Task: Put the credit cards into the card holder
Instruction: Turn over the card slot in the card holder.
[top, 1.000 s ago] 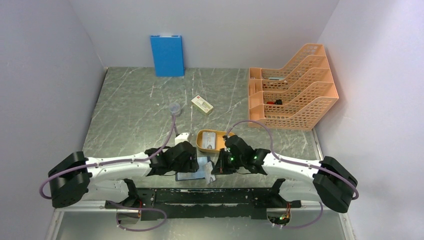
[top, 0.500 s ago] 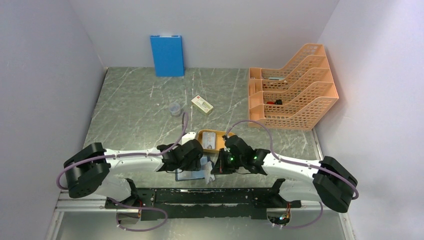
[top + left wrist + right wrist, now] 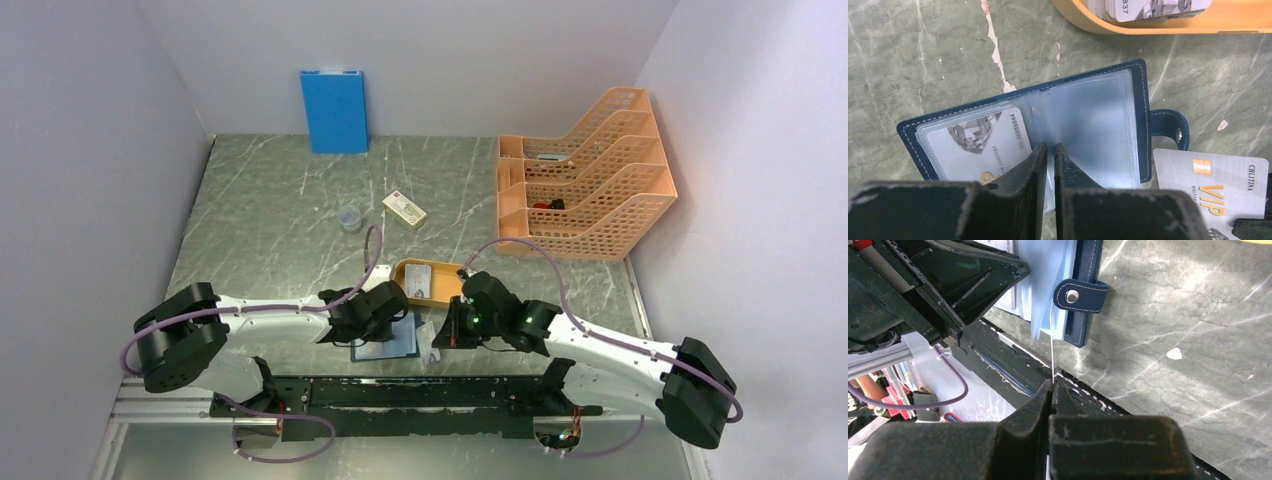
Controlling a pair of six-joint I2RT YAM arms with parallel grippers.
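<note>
- The left wrist view shows me the card holder (image 3: 1088, 125) lying open and flat on the table (image 3: 923, 60). It has a navy cover with pale stitching, cloudy clear sleeves and a snap tab (image 3: 1170, 130) on its right. A stored card (image 3: 978, 142) sits in the left sleeve.
- In that view the left gripper (image 3: 1050, 147) is closed to a thin slit at the centre fold, with a leaf of sleeve plastic between its fingers.
- The same view gives me the face of a silver credit card (image 3: 1208, 185) with gold VIP lettering, just right of the holder and below the tab.
- The right wrist view shows that card only edge-on, as a thin white line rising from the right gripper (image 3: 1052, 385). Its fingers are clamped tight on the card, whose far edge reaches the sleeves beside the tab.
- From overhead, the holder lies at the near table edge between both grippers. The orange tray (image 3: 403, 283) is just behind it, holding more credit cards (image 3: 422, 280).
- The table is green-grey stone with white veins, and the tray is smooth oval plastic.
- Since a second ago the left arm has swung in rightward, and its cable (image 3: 375, 240) no longer crosses the clear cup (image 3: 349, 218). The right arm's elbow has moved back to the right.
</note>
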